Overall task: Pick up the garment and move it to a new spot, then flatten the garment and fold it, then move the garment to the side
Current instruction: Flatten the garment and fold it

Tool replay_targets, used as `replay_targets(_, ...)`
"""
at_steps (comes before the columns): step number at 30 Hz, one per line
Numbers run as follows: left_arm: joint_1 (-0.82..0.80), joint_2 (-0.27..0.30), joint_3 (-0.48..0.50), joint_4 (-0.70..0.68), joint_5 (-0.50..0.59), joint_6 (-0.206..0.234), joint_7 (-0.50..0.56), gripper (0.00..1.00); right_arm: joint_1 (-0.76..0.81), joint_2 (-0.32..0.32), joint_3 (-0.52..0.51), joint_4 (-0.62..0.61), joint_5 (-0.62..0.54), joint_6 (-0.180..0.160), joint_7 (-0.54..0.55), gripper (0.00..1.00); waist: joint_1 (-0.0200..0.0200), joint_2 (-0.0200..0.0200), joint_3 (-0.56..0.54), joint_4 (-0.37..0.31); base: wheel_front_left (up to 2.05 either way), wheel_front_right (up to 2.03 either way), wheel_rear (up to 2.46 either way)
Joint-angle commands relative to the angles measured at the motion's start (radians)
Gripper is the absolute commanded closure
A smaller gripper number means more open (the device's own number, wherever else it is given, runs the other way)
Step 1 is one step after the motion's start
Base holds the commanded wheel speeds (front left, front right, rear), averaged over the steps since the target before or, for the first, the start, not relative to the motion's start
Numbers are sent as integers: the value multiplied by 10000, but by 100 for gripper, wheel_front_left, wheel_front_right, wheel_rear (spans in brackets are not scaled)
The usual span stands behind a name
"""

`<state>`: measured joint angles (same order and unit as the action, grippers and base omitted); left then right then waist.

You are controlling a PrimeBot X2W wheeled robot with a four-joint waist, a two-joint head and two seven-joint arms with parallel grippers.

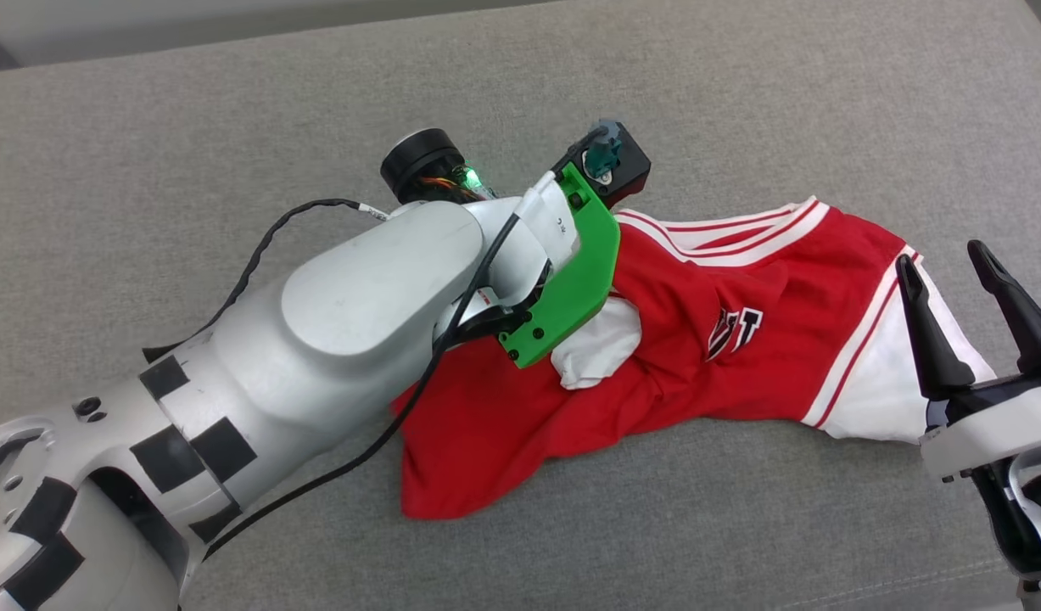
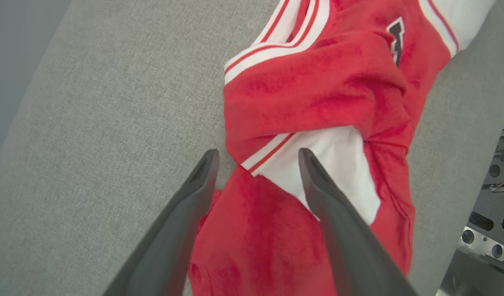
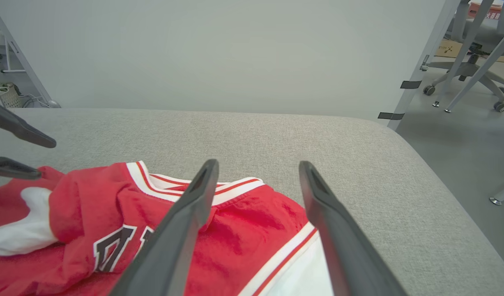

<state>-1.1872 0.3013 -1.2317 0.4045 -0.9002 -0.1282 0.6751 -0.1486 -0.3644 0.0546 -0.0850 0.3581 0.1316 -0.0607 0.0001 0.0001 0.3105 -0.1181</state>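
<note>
Surface: on my head feed a grey fabric cushion (image 1: 232, 110) runs edge to edge, with its rounded far corner at 2 o'clock on the right wrist feed
Garment: the red jersey (image 1: 673, 373) lies crumpled on the cushion, spreading from the centre of the head feed out toward 3 o'clock, and its striped neck trim sits at 1 o'clock of the heap; I also see it on the left wrist feed (image 2: 317, 94) and the right wrist feed (image 3: 243, 230)
Left arm: the silver forearm (image 1: 359, 297) enters from 8 o'clock and reaches over the jersey's near-left end, so its fingers are hidden from my head camera
Right gripper: it (image 1: 941, 253) sits at 4 o'clock on the head feed with its jaws released and spread, gripping nothing; one tip is at the upper edge of the white right sleeve (image 1: 876, 373), the other over bare cushion
Left gripper: on its own feed it (image 2: 258, 152) has its jaws released and wide apart, straddling a fold where red cloth meets a white sleeve; I cannot tell whether the tips touch the cloth
Wrist bracket: a green plate (image 1: 571, 271) on the left wrist overlaps the jersey's 9 o'clock edge
Bunched sleeve: a white lump (image 1: 601, 344) sits just beside that bracket at its 5 o'clock
Lettering: black, white-outlined characters (image 1: 732, 327) lie creased at the middle of the jersey
</note>
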Motion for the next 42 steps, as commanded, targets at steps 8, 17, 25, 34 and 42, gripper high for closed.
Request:
replay_targets(8, -485, -251, -460, 1201, 95, -24, -189, 0, -892, 10, 473, 574, 206, -9, -544, 0, -1, -1, 1266, -916, 0, 0, 0)
replay_targets(17, 369, -159, -483, 1459, 945, -24, 774, 84, -1398, -34, 831, 1230, 267, -9, -1040, 0, -1, -1, 1541, -1024, 0, 0, 0)
replay_targets(25, 246, 12, -484, 774, 1169, -25, -124, 100, -1507, -125, 863, 1490, 244, -9, -1208, 0, -1, -1, 1216, -738, 0, 0, 0)
replay_targets(34, -354, 1273, -485, -768, 1512, -25, -2422, 100, -646, -41, 531, 1455, 185, -9, -1029, 0, -1, -1, 271, 33, 0, 0, 0)
replay_targets(42, -1143, 2617, -385, -842, 1078, -25, -2612, 100, -327, 89, 449, 1100, 134, -9, -809, 0, -1, -1, 229, 224, 0, 0, 0)
